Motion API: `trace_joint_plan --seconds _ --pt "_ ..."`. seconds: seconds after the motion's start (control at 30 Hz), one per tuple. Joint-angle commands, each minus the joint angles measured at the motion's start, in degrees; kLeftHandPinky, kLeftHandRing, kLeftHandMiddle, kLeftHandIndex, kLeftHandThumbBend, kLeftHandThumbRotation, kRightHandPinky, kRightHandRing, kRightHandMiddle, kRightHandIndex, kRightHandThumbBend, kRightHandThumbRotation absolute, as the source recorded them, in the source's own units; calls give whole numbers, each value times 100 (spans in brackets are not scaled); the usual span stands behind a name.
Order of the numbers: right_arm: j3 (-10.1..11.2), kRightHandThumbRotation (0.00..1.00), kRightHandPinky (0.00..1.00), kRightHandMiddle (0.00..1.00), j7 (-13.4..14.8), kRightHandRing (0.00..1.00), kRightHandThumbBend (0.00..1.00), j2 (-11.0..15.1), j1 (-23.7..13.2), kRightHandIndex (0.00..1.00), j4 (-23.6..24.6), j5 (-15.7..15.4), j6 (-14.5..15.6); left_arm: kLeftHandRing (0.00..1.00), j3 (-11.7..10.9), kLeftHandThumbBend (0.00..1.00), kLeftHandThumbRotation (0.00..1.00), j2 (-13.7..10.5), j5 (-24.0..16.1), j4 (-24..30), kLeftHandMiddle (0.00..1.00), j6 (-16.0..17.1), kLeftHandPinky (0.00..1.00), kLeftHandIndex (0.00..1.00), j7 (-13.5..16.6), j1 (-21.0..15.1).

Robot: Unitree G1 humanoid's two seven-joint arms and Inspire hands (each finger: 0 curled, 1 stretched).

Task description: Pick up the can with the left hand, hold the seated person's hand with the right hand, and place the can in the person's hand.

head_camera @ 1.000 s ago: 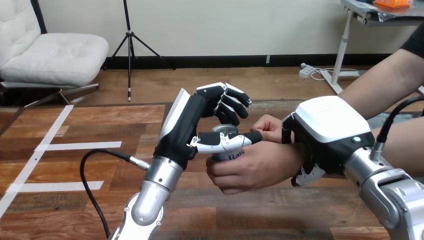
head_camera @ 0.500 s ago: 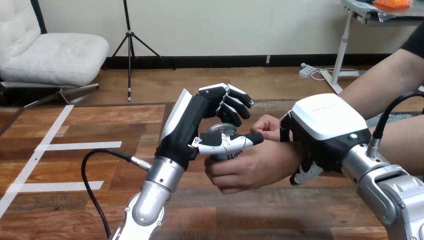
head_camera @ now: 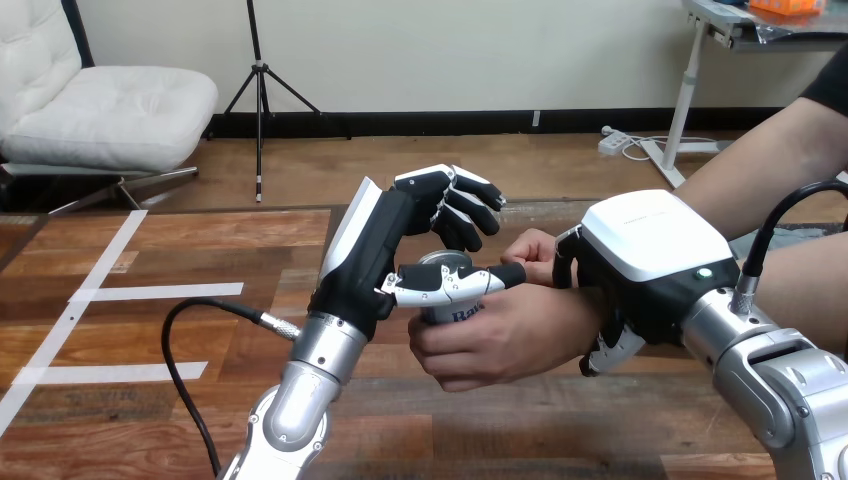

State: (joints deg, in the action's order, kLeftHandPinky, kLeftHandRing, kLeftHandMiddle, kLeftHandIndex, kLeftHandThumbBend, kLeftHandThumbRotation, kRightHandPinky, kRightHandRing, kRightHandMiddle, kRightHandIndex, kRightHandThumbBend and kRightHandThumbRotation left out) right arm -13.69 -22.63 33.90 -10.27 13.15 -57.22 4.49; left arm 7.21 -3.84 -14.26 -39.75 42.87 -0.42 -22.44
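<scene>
A silver can (head_camera: 455, 312) stands upright in the person's hand (head_camera: 505, 335) above the table's middle, with the person's fingers wrapped round its lower body. My left hand (head_camera: 375, 250) is on the can's top: curled fingers at its far side, thumb lying across its near side. My right hand (head_camera: 650, 255) sits over the person's wrist from the right, its fingers curled round the wrist above and below. The person's forearm runs off to the view's right edge.
The wooden table (head_camera: 150, 420) carries white tape strips (head_camera: 150, 292) at its left. A black cable (head_camera: 195, 310) loops beside my left forearm. Bare table lies left and in front of the hands.
My right hand has shifted slightly left along the person's wrist. My left hand, the can and the person's hand stay almost where they were.
</scene>
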Motion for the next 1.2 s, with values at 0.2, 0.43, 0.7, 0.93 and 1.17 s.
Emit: trace_joint_plan --seconds 0.2,0.43,0.7,0.93,1.17 --pt "-70 0 62 72 -22 68 95 -6 -490 70 -41 -117 -93 51 35 74 15 -140 63 281 58 -62 44 65 -189 -170" --pt "-100 0 69 78 -111 75 96 11 -495 76 -24 -224 -100 70 158 81 33 -360 -428 369 75 -176 60 79 -62 -206" --pt "-97 0 71 81 20 79 97 5 -481 78 -74 -243 -157 83 169 89 44 -410 -641 385 87 -213 73 88 70 -202" --pt "-91 0 72 82 19 80 97 14 -492 78 -111 -244 -195 89 182 93 52 -432 -738 406 92 -274 80 93 152 -197" --pt "-88 0 73 82 22 81 96 22 -498 79 -136 -247 -208 91 209 94 55 -456 -738 408 94 -294 83 96 178 -203"
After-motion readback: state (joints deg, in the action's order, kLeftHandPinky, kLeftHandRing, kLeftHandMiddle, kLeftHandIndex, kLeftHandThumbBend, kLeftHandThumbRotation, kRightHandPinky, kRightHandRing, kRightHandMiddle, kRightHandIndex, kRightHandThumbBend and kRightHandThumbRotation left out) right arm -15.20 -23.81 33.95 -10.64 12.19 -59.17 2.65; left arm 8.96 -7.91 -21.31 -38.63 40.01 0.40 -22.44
